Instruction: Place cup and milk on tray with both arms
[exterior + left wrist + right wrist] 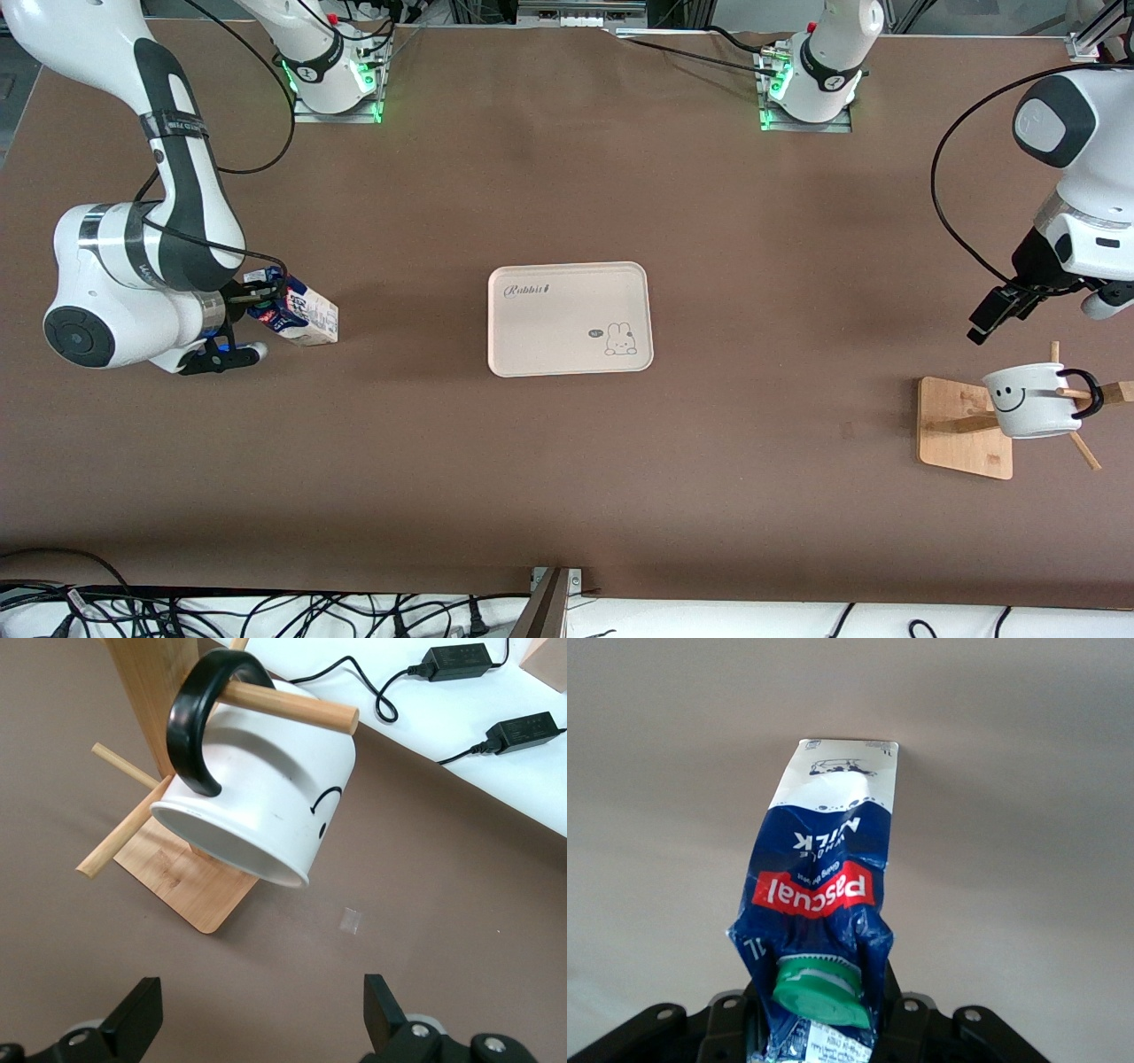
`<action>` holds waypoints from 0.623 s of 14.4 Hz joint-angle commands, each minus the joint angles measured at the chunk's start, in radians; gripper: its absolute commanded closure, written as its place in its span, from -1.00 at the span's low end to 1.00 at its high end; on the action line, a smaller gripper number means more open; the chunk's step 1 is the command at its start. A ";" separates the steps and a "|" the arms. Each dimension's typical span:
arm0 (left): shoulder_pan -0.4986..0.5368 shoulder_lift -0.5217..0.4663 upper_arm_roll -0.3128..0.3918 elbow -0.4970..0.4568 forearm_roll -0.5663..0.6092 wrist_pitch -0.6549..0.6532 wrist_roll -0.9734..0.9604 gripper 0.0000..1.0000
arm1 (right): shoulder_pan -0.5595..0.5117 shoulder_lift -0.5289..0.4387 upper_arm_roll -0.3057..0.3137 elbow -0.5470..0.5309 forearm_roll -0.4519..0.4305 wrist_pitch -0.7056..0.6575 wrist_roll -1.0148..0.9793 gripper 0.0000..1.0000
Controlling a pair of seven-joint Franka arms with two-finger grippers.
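We see the right gripper [252,299] clamped on the crumpled milk [297,312] carton; our left gripper [261,1014], jaws apart, hovers over the glossy cup [266,797] hanging on a wooden peg [288,707].

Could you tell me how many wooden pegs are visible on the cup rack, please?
4, all on the wooden rack at the left arm's end: one peg through the cup handle, one above the cup, two bare pegs lower down. Others may be hidden.

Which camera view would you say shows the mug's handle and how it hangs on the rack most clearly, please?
The left wrist view: the cup fills it, its black handle looped over a wooden peg of the rack. The front view shows the cup small, the handle partly visible. The right wrist view shows only the milk.
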 commanded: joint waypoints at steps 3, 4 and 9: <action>0.006 -0.001 -0.006 -0.004 -0.021 0.016 0.001 -1.00 | 0.002 -0.070 0.001 0.000 -0.004 -0.085 -0.009 0.05; 0.006 -0.001 -0.006 -0.004 -0.021 0.014 0.001 -1.00 | 0.002 -0.090 -0.002 0.000 -0.004 -0.111 -0.009 0.05; 0.006 0.001 -0.006 -0.004 -0.021 0.016 0.001 -1.00 | 0.004 -0.169 0.007 0.000 0.010 -0.203 -0.006 0.05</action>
